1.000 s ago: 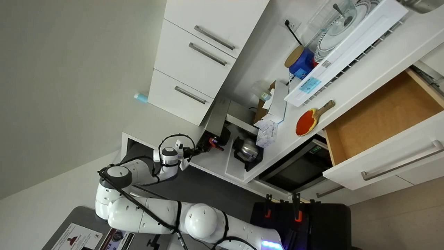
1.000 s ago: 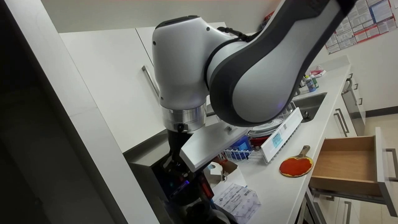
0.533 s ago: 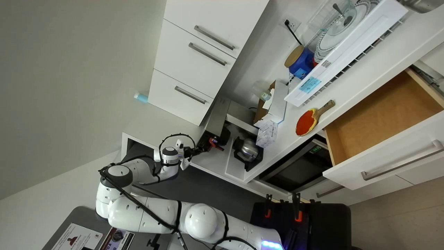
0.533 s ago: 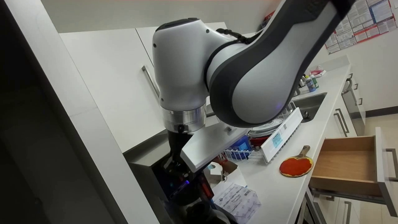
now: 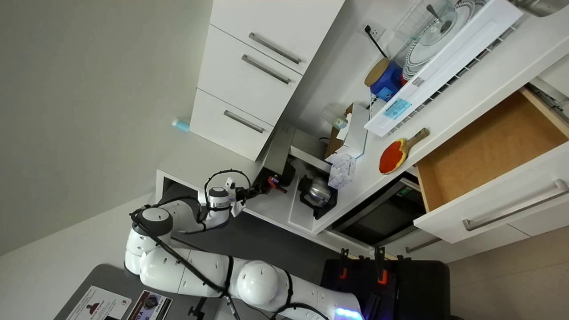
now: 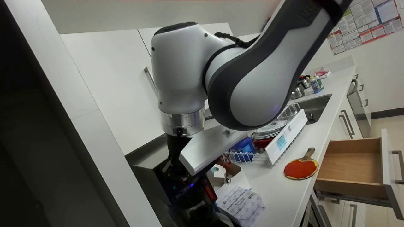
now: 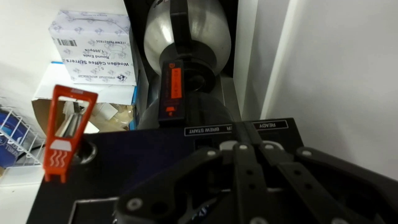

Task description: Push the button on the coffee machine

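1. Arm: in an exterior view, the arm has shifted slightly left and lower since half a second ago. More of the metal vessels beside the sink now shows.
2. Unchanged: stirrer box, pizza-patterned paddle and pulled-out drawer keep their places.
3. Target: the coffee machine lies directly below the gripper. Its black top occupies the near part of the wrist view, with a label strip along the far edge.
4. Fingers: pressed together, tips over the strip between "BREW START" and "READY". Contact with the top cannot be determined.
5. Obscured: the fingertips cover part of the strip. In both exterior views the gripper is hard to separate from the dark machine. The metal pot is cut off at the wrist view's far border.
6. Left side: a red lever stands well apart from the fingers.
7. Right side: a pale panel stands just beyond the machine's edge.
8. Open room: white counter extends between stirrer box and paddle.
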